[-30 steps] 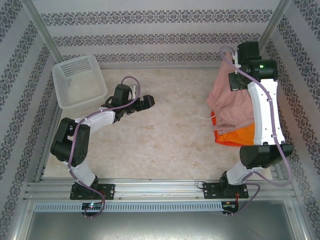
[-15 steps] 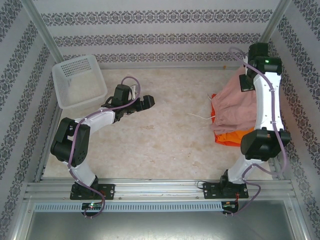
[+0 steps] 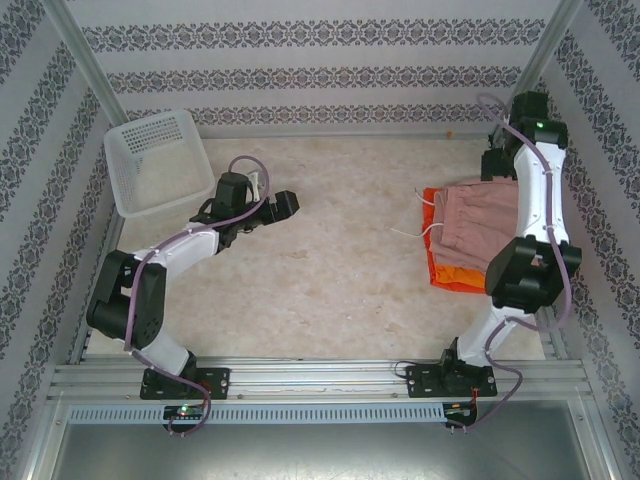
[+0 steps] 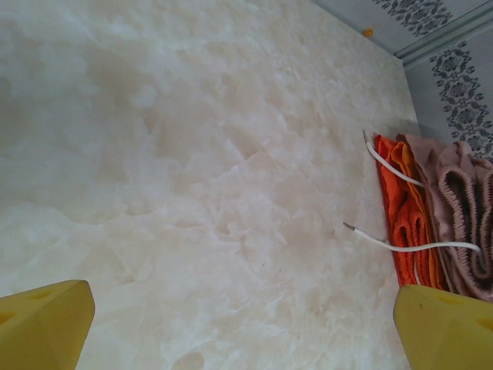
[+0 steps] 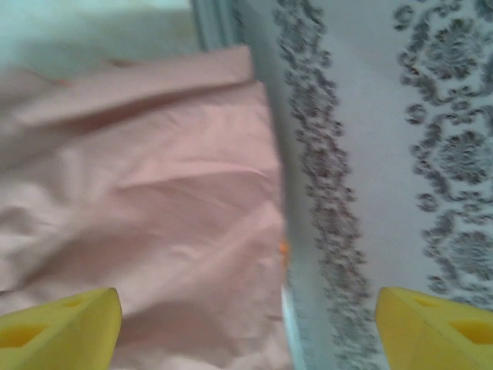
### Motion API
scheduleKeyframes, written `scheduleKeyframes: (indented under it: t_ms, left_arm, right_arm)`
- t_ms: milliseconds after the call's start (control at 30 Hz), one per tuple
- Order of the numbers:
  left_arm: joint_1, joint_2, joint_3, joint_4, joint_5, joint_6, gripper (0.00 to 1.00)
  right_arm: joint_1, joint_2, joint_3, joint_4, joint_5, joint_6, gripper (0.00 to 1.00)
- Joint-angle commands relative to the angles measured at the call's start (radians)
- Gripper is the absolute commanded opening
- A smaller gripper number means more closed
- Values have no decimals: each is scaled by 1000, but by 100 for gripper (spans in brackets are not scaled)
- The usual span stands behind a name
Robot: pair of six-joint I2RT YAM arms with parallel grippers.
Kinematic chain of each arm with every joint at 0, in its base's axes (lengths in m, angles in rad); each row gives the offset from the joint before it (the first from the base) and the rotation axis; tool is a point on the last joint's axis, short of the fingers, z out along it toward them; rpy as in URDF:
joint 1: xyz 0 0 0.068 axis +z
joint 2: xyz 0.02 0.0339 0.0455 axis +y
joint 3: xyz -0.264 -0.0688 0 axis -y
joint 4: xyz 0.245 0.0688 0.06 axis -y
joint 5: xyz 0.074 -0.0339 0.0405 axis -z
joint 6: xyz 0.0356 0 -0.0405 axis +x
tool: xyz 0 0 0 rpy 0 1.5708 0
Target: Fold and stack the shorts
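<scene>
The white mesh basket (image 3: 113, 172) sits at the far left corner of the table (image 3: 340, 290), its mesh floor in plain sight, well apart from all the cloth

The pink shorts (image 3: 475, 215) lie flat on top of the orange shorts (image 3: 452, 272) at the right side of the table, the orange cloth showing along the near and left edges of the stack. The white drawstring (image 3: 412, 231) trails off the stack to the left onto the bare table. The left wrist view shows the same stack from the side: orange layers (image 4: 400, 208) under the pink waistband (image 4: 462, 200), the drawstring (image 4: 416, 247) curling in front

A second ago the pink shorts hang bunched and lifted from the right gripper over the orange pair; now they are let go and spread on the stack. The right arm has swung further toward the far right corner, and the left arm has drawn back a little

The right gripper (image 3: 494, 166) hovers over the far edge of the pink cloth (image 5: 154, 200) by the wall, its yellow fingertips (image 5: 62, 331) wide apart with nothing between them. The left gripper (image 3: 285, 203) hangs above the middle of the table, pointing right, fingertips (image 4: 42, 324) also spread wide and holding nothing
</scene>
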Motion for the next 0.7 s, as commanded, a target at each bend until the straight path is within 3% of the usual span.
scheduleKeyframes:
  t_ms: [0, 100, 200, 433, 533, 667]
  left_arm:
    - [15, -33, -27, 48, -36, 27, 100]
    - [17, -54, -45, 55, -48, 31, 100]
    - [18, -83, -64, 58, -73, 44, 100]
    - [30, -172, -120, 25, -189, 115, 100]
    - [49, -226, -156, 5, -273, 147, 100]
    - [82, -322, -238, 26, -420, 219, 100]
  right_arm:
    - [10, -150, -163, 156, -422, 199, 92]
    - [15, -216, -363, 305, -639, 337, 92]
    - [23, -246, -544, 411, -777, 428, 93]
    - [28, -184, -848, 528, -771, 435, 95]
    - [25, -149, -853, 528, -834, 441, 95]
    - [35, -235, -853, 572, -868, 449, 98]
